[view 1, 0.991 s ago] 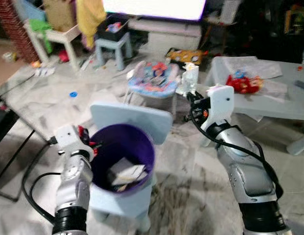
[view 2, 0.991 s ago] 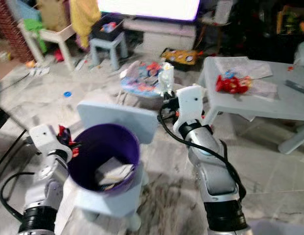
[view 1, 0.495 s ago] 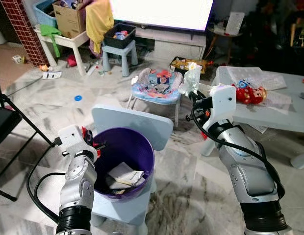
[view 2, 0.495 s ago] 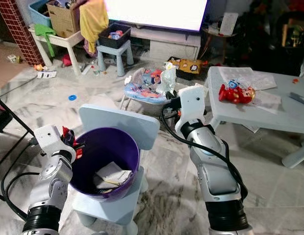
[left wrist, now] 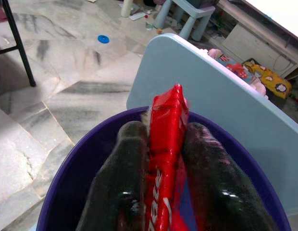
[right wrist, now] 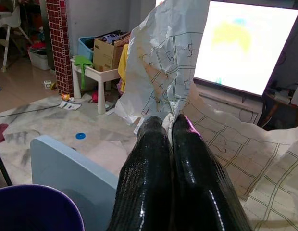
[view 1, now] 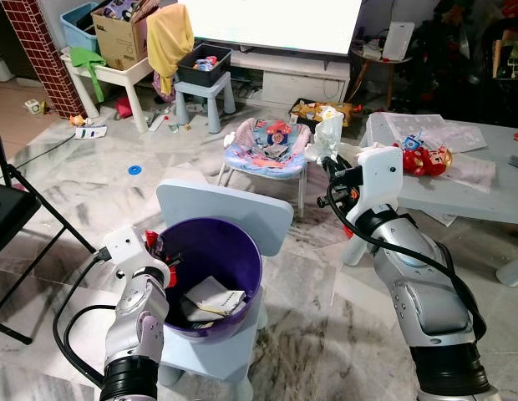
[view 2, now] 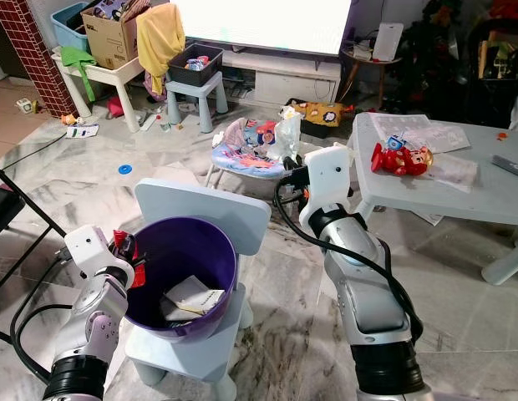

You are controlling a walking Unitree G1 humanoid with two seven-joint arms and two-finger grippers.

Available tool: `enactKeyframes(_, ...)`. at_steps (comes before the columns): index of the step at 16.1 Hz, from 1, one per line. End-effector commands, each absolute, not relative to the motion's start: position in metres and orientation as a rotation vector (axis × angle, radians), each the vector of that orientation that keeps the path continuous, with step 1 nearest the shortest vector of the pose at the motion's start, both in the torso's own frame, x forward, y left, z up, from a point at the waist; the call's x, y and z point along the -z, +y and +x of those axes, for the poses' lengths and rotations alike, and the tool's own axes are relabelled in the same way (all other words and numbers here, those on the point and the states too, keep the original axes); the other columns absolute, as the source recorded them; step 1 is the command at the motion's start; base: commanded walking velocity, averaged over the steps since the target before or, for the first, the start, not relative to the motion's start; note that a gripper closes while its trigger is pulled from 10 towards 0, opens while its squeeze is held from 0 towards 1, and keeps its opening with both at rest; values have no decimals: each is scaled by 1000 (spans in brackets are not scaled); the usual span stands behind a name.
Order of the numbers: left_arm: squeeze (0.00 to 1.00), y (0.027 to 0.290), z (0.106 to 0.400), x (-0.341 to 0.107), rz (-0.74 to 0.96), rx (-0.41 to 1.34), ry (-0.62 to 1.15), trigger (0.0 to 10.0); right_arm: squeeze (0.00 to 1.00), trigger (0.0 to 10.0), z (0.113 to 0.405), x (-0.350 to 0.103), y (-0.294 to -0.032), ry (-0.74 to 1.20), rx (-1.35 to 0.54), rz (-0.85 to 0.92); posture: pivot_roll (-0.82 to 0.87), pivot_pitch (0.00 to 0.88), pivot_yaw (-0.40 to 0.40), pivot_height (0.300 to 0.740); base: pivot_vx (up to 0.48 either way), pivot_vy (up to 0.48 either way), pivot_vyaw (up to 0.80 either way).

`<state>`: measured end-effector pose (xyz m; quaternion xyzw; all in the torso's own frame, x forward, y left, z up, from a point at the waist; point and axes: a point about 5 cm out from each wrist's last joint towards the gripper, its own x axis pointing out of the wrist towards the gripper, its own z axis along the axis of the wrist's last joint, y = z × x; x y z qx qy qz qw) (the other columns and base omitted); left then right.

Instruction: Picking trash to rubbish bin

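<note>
While the left gripper (left wrist: 163, 159) pinches a red wrapper (left wrist: 164, 144) over the purple bin's (view 1: 242, 251) rim (on a pale-blue chair (view 1: 234, 209)), the right gripper (right wrist: 170, 130) clamps crumpled paper (right wrist: 163, 57) aloft.

Changes since a second ago: my head camera has lifted and steadied, blur gone, so a little more of the folding chair (view 1: 12, 217) has come into view. My left gripper (view 1: 159, 251), clamped on the red wrapper (left wrist: 164, 159), has slid slightly along the rim of the purple bin (view 1: 210, 280). My right gripper (view 1: 324, 163), with the crumpled paper (right wrist: 161, 62), has barely shifted.
</note>
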<state>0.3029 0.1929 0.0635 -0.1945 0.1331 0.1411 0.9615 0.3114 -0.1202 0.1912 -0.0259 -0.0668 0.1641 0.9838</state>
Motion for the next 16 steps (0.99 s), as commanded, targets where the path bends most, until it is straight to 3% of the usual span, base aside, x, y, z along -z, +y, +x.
enactKeyframes(1,1000,192,303,-61,-398,-284,280,10000,0,0,312,-192,-123,-142,-317,-61,44,79,-44,740,0,0,0)
enactKeyframes(16,1000,187,297,-79,-363,-217,203,10000,0,0,313,-183,-117,-119,-337,-52,81,80,-40,740,0,0,0)
